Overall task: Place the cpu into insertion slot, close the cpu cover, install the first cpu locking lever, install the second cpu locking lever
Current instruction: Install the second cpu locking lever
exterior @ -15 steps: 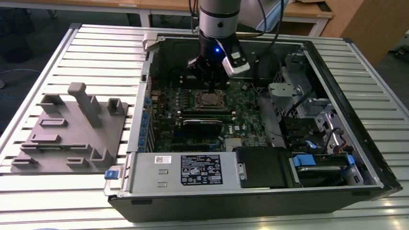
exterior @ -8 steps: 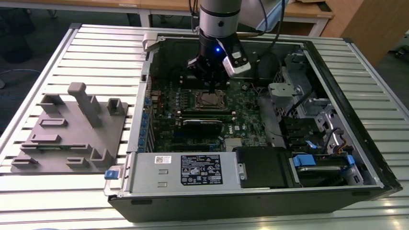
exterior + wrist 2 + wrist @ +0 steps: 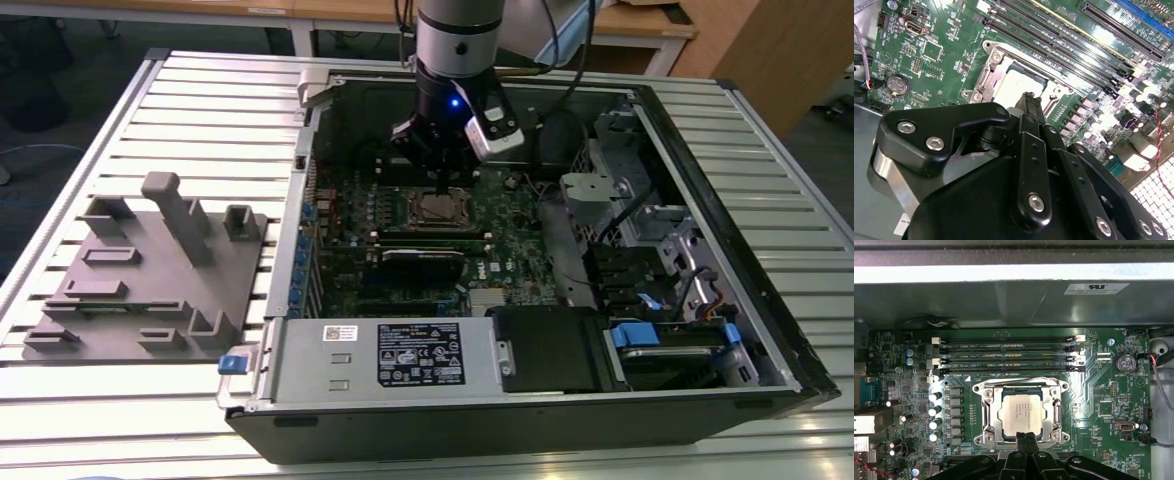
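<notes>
With its fingers pressed together and holding nothing, the end effector (image 3: 1025, 440) hangs just above the insertion slot (image 3: 988, 435), where the cpu (image 3: 1022, 412) lies seated, apparently under the lowered cpu cover (image 3: 1054, 407).

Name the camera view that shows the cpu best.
The first wrist view: the cpu lies flat and whole inside its silvery socket frame. In the second wrist view the hand hides part of it. The exterior view shows it small, below the arm.
</notes>
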